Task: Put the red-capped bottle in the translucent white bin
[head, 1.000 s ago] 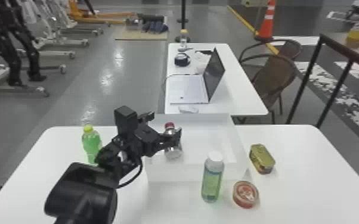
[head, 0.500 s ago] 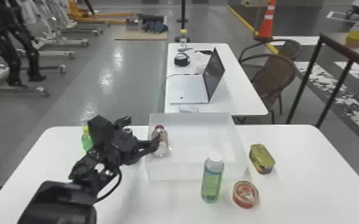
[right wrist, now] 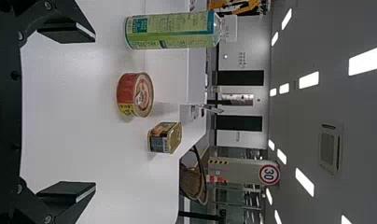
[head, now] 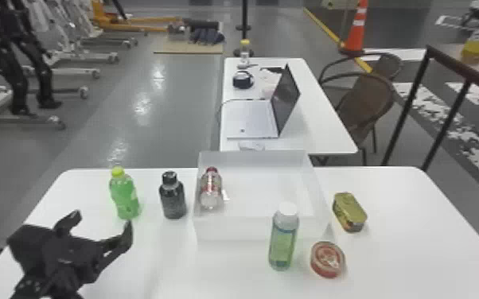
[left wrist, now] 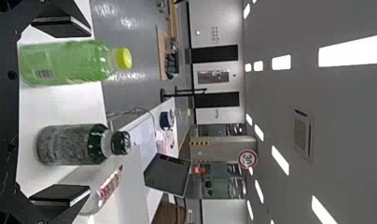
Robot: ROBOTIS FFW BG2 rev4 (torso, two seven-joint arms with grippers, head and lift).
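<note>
My left gripper [head: 101, 228] is open over the table's left front part, with nothing between its fingers; in the left wrist view the gripper [left wrist: 60, 109] also stands wide. The red-capped bottle [head: 211, 189] lies inside the translucent white bin [head: 260, 228], along its left wall, cap toward the back. In the left wrist view the same bottle [left wrist: 110, 185] shows beyond the lower finger, apart from it. My right gripper [right wrist: 67, 112] is open and holds nothing, short of the cans.
Left of the bin stand a green bottle [head: 124, 195] and a dark bottle [head: 173, 197]. A white-capped bottle [head: 283, 238] stands before the bin; a round red can [head: 327, 259] and a rectangular can [head: 349, 212] sit at its right. Behind is another table [head: 318, 115].
The left gripper has drawn back from the bin toward the front left, leaving the red-capped bottle inside. The dark bottle and green bottle are now uncovered in the head view.
</note>
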